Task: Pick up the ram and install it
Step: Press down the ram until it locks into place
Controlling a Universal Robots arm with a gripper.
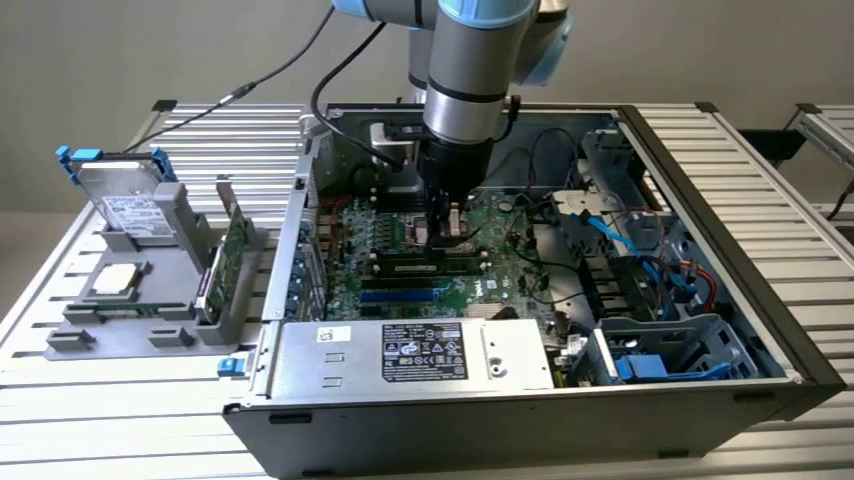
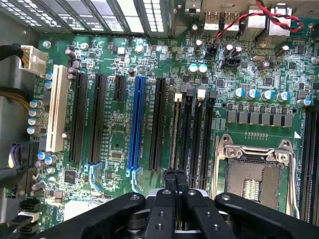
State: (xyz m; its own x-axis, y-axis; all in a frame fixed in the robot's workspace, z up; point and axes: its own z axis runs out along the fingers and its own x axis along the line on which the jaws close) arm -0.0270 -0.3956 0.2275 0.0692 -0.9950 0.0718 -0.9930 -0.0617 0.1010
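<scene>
— From here the gripper (image 1: 449,232) is down inside the open computer case (image 1: 694,300), so I can't see much past the arm (image 1: 467,90). Can you find the ram?

— In the wrist view there's a thin strip standing edge-on in one of the memory slots (image 2: 192,129), just ahead of the fingertips. That looks like the ram (image 2: 175,132), but only its top edge shows, so I can't read chips or a label on it.

— Are the fingers on it?

— They're pressed together, closed, with the tips at the near end of that strip. Whether they touch it I can't tell.

— And the arm?

— Straight down over the motherboard (image 1: 400,250), wrist vertical. Its upper joints are cut off at the top of the exterior view.

— On the exterior view's left?

— A grey holder (image 1: 134,320) on the table, with a green card (image 1: 234,245) standing in it.
</scene>
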